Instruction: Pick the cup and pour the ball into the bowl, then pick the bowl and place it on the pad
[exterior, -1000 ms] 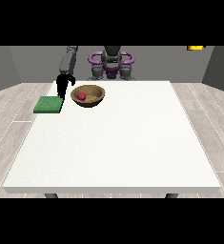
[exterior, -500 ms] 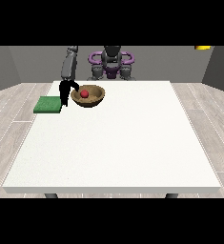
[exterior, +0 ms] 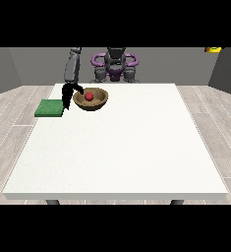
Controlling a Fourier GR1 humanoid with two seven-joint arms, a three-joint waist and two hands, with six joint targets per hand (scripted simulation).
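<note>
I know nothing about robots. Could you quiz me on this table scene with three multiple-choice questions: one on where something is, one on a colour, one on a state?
1. Where is the ball?
A. in the bowl
B. on the pad
C. on the floor

2. What colour is the pad?
A. blue
B. green
C. yellow

3. Where does the bowl stand?
A. on the pad
B. on the table beside the pad
C. lifted high in the air

Answers:
1 A: the red ball lies inside the brown bowl.
2 B: the pad is green.
3 B: the bowl rests on the white table, right of the pad.
</note>
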